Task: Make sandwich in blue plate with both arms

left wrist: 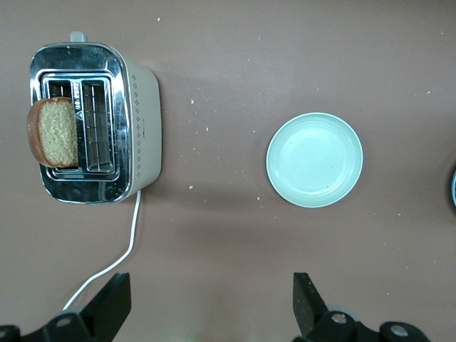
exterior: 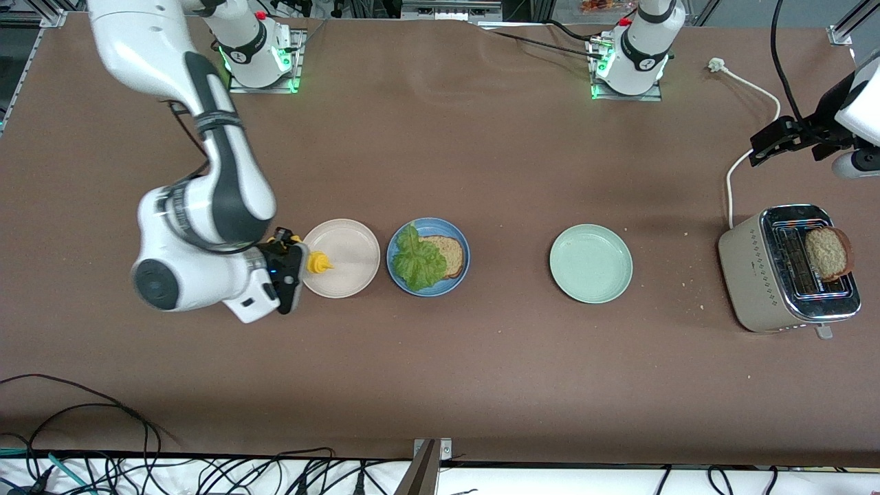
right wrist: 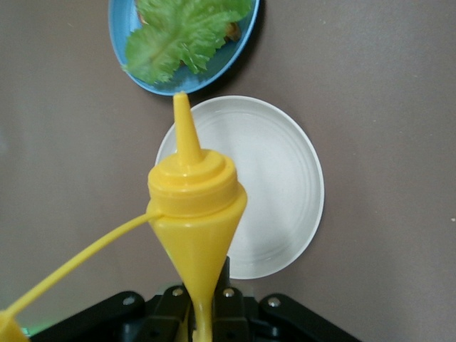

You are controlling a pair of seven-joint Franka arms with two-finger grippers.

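Observation:
The blue plate holds one slice of brown bread with a green lettuce leaf on it. A second bread slice stands in a slot of the toaster. My right gripper is shut on a yellow squeeze bottle, which lies sideways over the beige plate with its nozzle toward the blue plate. In the right wrist view the bottle is in the gripper, with the lettuce ahead. My left gripper is open and empty, up over the table by the toaster's cord.
A pale green plate lies empty between the blue plate and the toaster. It also shows in the left wrist view, as do the toaster and its bread. Crumbs lie around the toaster. Cables run along the table's front edge.

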